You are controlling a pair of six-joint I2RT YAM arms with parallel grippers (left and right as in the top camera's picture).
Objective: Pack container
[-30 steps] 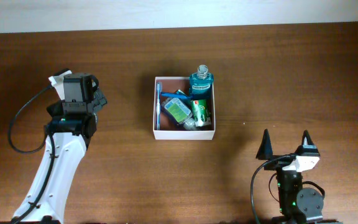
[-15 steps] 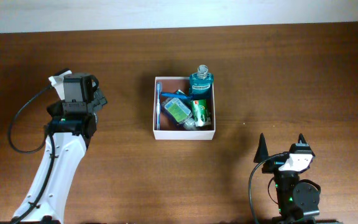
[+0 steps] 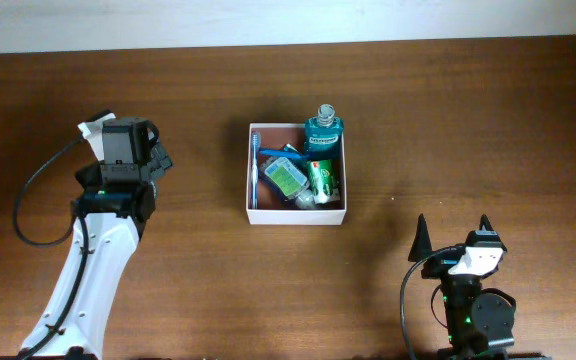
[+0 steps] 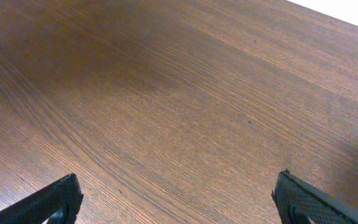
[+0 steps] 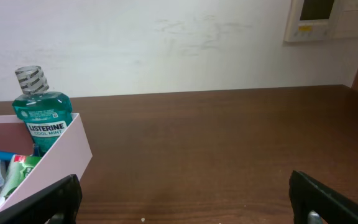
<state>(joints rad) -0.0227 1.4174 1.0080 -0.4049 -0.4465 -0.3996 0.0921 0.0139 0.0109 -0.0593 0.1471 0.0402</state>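
- Black fingers of the right gripper (image 3: 453,236) stand wide apart with nothing between them, raised above the table near its near edge.
- Left gripper (image 4: 178,202) is spread just as wide and empty, over bare wood well to the left.
- Box (image 3: 298,216) sits mid-table between the arms, well apart from both.
- It likely handles as light, thin cardboard. The walls would flex, so a grip on a wall close to a corner looks safest (a mid-wall pinch may buckle it).
- Its load is a mouthwash (image 3: 324,128) upright in the far right corner, a toothbrush (image 3: 254,170) along the left wall, and a tube (image 3: 322,178) and small bottle (image 3: 286,178) between them.
- The tall mouthwash probably makes that corner heavy and could topple if the box is jolted.
- Nothing stands between either gripper and the box.
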